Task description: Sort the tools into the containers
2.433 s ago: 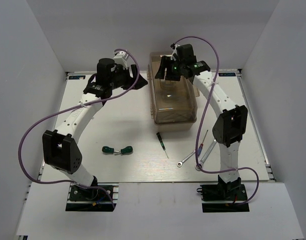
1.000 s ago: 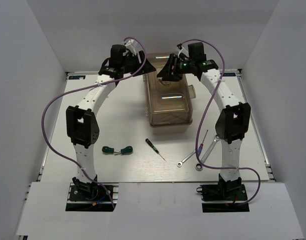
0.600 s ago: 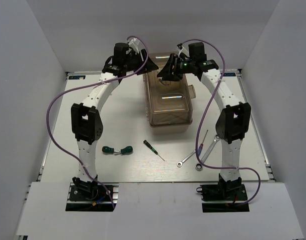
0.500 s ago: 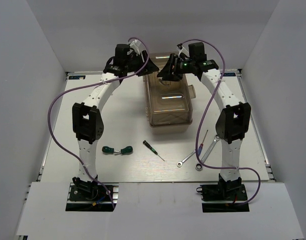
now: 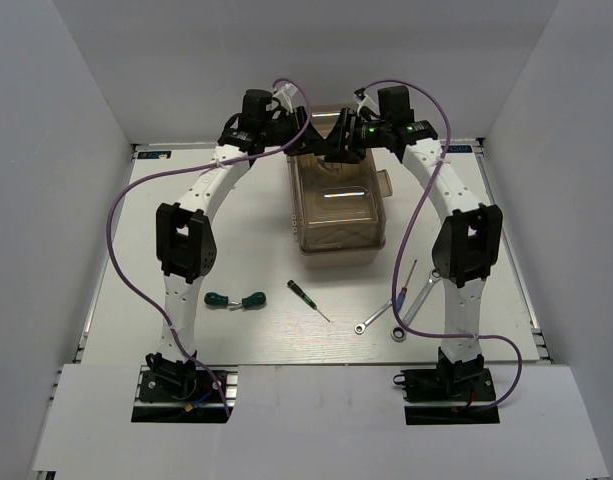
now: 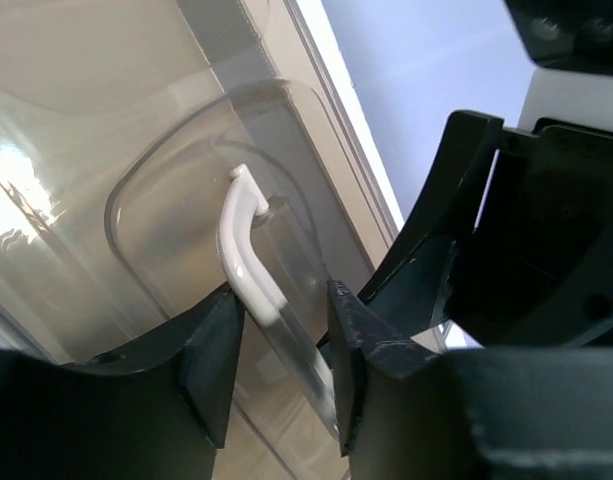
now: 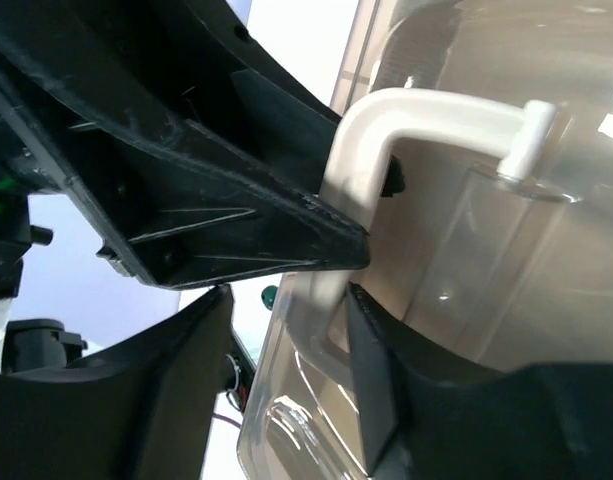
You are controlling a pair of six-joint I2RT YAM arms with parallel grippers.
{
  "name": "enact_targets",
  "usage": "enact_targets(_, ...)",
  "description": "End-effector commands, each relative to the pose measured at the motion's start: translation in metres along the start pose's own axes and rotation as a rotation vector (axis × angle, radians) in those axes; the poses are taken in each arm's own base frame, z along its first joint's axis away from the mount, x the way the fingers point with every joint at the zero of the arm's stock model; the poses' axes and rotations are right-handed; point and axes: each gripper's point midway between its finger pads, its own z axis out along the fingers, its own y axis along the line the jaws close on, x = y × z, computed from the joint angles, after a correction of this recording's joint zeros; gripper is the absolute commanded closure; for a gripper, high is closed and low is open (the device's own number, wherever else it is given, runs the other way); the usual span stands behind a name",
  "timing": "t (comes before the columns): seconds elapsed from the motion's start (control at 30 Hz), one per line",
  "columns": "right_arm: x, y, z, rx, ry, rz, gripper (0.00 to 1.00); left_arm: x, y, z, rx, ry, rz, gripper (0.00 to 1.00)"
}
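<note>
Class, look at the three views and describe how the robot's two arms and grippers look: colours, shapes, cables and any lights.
The left arm and right arm have white rounded links joined by boxy black joint housings, on black bases. A purple cable loops loosely alongside each. The left gripper and right gripper are matte black with angular, wedge-shaped fingers. A small green light glows on the right wrist.

The white surface (image 5: 236, 230) carries a toolbox (image 5: 336, 205) with a translucent brown lid at its far middle, two green-handled screwdrivers (image 5: 218, 298) (image 5: 253, 298) end to end near left, a slim black-handled screwdriver (image 5: 301, 291) centrally, and a red/blue-handled screwdriver (image 5: 399, 295) beside two silver wrenches (image 5: 374, 319) (image 5: 414, 308) near right.
</note>
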Motion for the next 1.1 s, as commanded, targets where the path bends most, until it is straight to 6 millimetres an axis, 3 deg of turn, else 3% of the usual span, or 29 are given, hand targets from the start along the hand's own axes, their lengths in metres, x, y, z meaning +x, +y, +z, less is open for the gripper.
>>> enact_targets(0.0,-0.005,0.023,-0.01,-0.085,-0.001,-0.043,0.43,0.016,-0.01,-0.001,0.016,0.07,-0.016,0.52)
enact_targets(0.07,-0.008,0.032,-0.027,-0.088,-0.015,-0.109,0.42,0.016,-0.005,-0.001,-0.01,0.064,-0.023,0.53)
enact_targets(0.13,-0.004,0.022,-0.044,-0.036,-0.006,-0.175,0.4,0.018,0.0,-0.002,-0.038,0.068,-0.036,0.54)
enact_targets(0.17,-0.012,0.028,-0.067,-0.011,-0.048,-0.206,0.4,0.018,0.0,-0.002,-0.039,0.068,-0.036,0.56)
enact_targets(0.23,-0.008,0.011,-0.082,0.046,-0.039,-0.216,0.4,0.019,0.003,-0.002,-0.055,0.07,-0.044,0.56)
enact_targets(0.27,-0.007,0.004,-0.108,0.096,-0.049,-0.228,0.4,0.021,0.005,-0.002,-0.07,0.073,-0.05,0.57)
enact_targets(0.33,-0.004,-0.005,-0.123,0.13,-0.051,-0.222,0.4,0.026,0.011,0.0,-0.08,0.087,-0.063,0.57)
enact_targets(0.37,-0.007,-0.006,-0.143,0.157,-0.082,-0.259,0.4,0.028,0.014,-0.001,-0.098,0.092,-0.072,0.57)
enact_targets(0.4,-0.006,-0.024,-0.153,0.217,-0.092,-0.232,0.4,0.029,0.015,-0.002,-0.103,0.099,-0.078,0.59)
enact_targets(0.43,-0.009,-0.026,-0.164,0.252,-0.12,-0.239,0.4,0.035,0.021,0.0,-0.124,0.114,-0.095,0.59)
enact_targets(0.47,-0.011,-0.047,-0.176,0.305,-0.138,-0.227,0.39,0.036,0.025,-0.001,-0.138,0.117,-0.092,0.59)
enact_targets(0.57,-0.004,-0.082,-0.181,0.373,-0.106,-0.166,0.39,0.046,0.026,0.002,-0.147,0.145,-0.106,0.62)
enact_targets(0.6,0.003,-0.1,-0.17,0.37,-0.054,-0.127,0.39,0.046,0.026,0.002,-0.147,0.145,-0.106,0.64)
enact_targets(0.63,0.003,-0.116,-0.175,0.38,-0.051,-0.088,0.39,0.046,0.026,0.002,-0.147,0.145,-0.106,0.65)
enact_targets(0.67,0.004,-0.122,-0.174,0.375,-0.043,-0.081,0.37,0.046,0.026,0.002,-0.147,0.145,-0.106,0.67)
enact_targets(0.77,0.014,-0.156,-0.155,0.352,0.001,-0.067,0.36,0.047,0.023,0.007,-0.138,0.144,-0.105,0.75)
enact_targets(0.93,0.004,-0.19,-0.134,0.343,0.035,-0.059,0.34,0.045,0.018,0.007,-0.127,0.141,-0.119,0.85)
enact_targets(1.0,-0.006,-0.193,-0.131,0.342,0.017,-0.086,0.33,0.045,0.018,0.007,-0.127,0.141,-0.119,0.87)
enact_targets(1.07,-0.001,-0.205,-0.12,0.308,0.037,-0.053,0.33,0.046,0.017,0.007,-0.119,0.146,-0.12,0.88)
